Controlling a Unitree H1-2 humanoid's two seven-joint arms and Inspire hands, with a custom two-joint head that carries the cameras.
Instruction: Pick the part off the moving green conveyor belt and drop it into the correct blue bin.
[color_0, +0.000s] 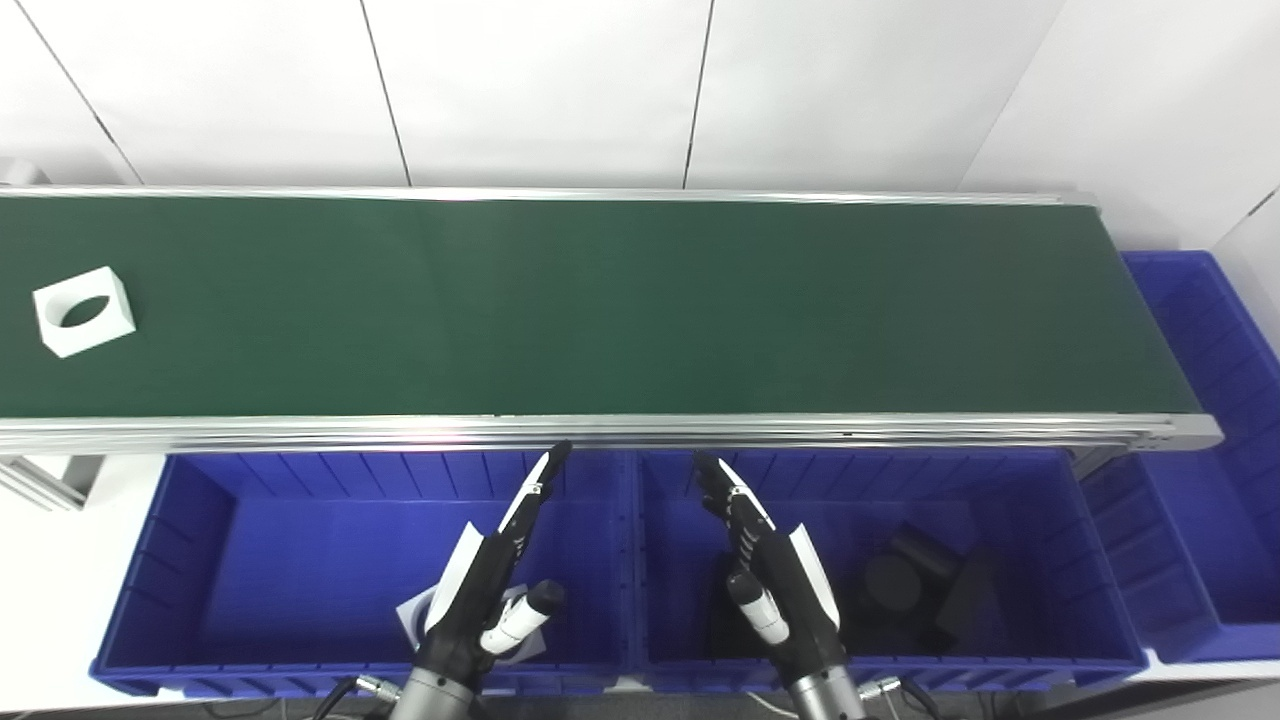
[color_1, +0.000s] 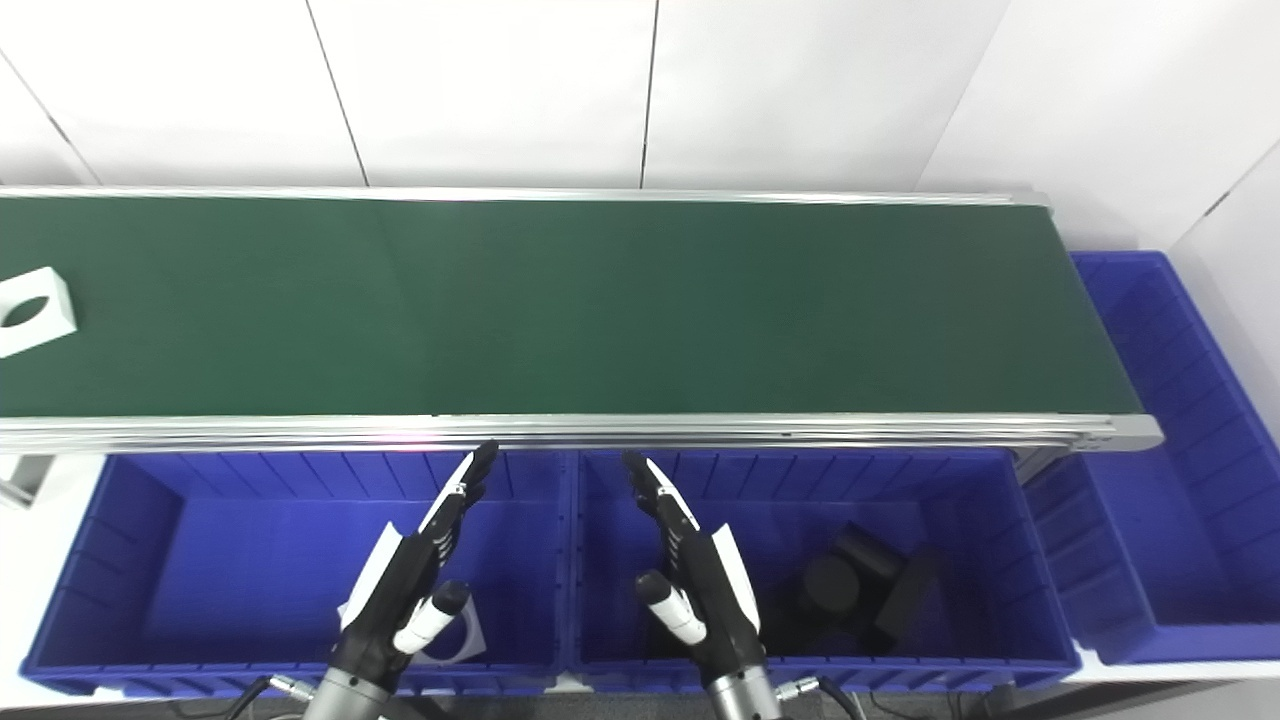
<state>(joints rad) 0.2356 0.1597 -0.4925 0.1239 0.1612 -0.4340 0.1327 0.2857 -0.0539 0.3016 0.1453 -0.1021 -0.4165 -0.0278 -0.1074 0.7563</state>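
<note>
A white square part (color_0: 84, 311) with a round hole lies on the green conveyor belt (color_0: 600, 300) at its far left end; it also shows in the right eye view (color_1: 30, 311). My left hand (color_0: 490, 580) is open and empty, fingers straight, held above the left blue bin (color_0: 180, 520). My right hand (color_0: 770, 570) is open and empty above the middle blue bin (color_0: 1040, 500). Both hands are in front of the belt's near rail, far from the part.
A white part (color_1: 460, 640) lies in the left bin under my left hand. Black parts (color_0: 910, 590) lie in the middle bin. A third blue bin (color_0: 1210, 330) stands at the belt's right end. An aluminium rail (color_0: 600, 432) edges the belt.
</note>
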